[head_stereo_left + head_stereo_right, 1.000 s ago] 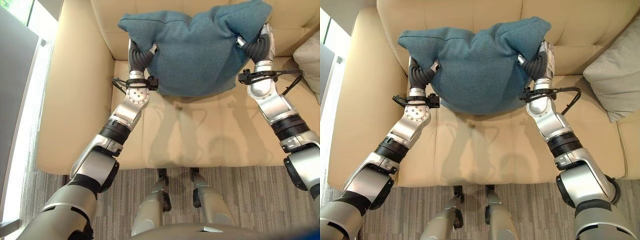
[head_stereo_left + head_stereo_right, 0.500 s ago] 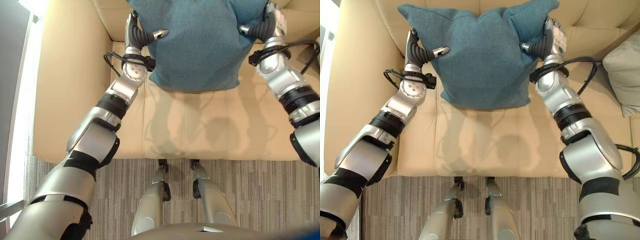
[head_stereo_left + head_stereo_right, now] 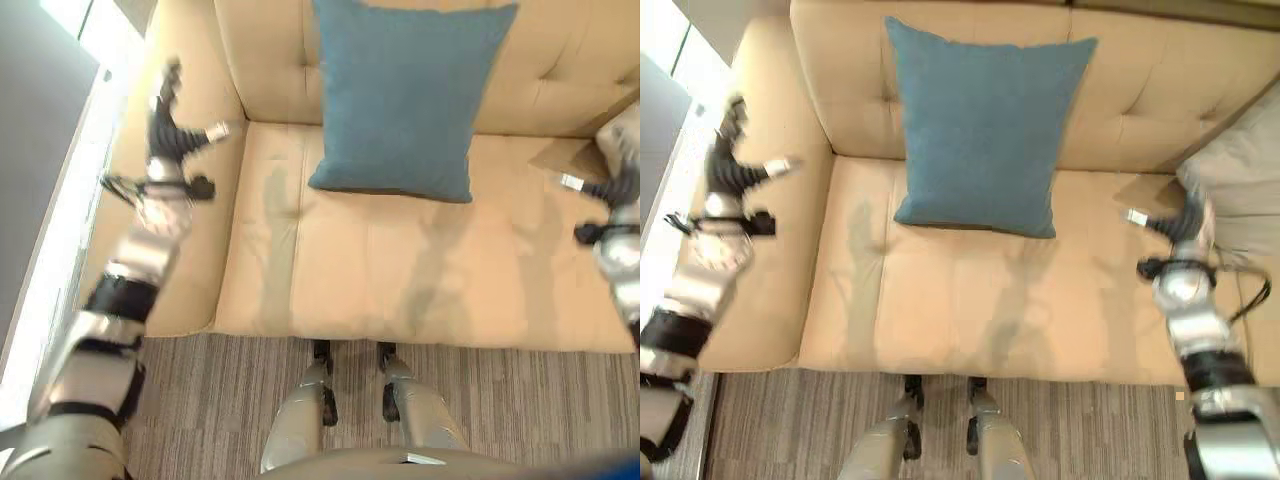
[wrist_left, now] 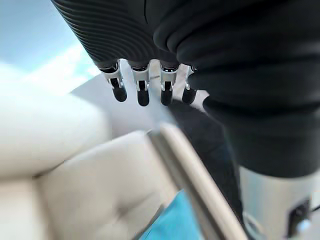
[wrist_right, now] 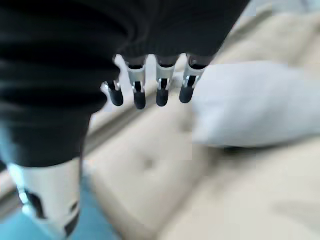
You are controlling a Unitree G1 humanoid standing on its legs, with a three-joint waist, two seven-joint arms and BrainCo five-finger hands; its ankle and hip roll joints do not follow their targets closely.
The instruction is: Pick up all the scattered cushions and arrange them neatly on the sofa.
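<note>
A teal cushion point(image 3: 405, 95) stands upright on the beige sofa's seat point(image 3: 400, 270), leaning on the backrest, with nothing holding it. My left hand point(image 3: 170, 130) hovers over the sofa's left armrest point(image 3: 770, 270), well to the cushion's left, fingers point(image 4: 142, 92) straight and empty. My right hand point(image 3: 1180, 225) hangs above the seat to the cushion's right, fingers point(image 5: 160, 92) also straight and empty. A pale grey cushion point(image 3: 1240, 175) rests against the backrest just beyond the right hand, and it lies past the fingers in the right wrist view point(image 5: 255, 105).
Striped grey carpet point(image 3: 200, 400) runs along the sofa's front edge. A bright window strip point(image 3: 60, 200) lies left of the armrest. The seat between the teal cushion and the front edge is bare.
Both hands have let go of the teal cushion and swung outward, left toward the armrest, right toward the grey cushion. The cushion now leans on the backrest. The camera has shifted.
</note>
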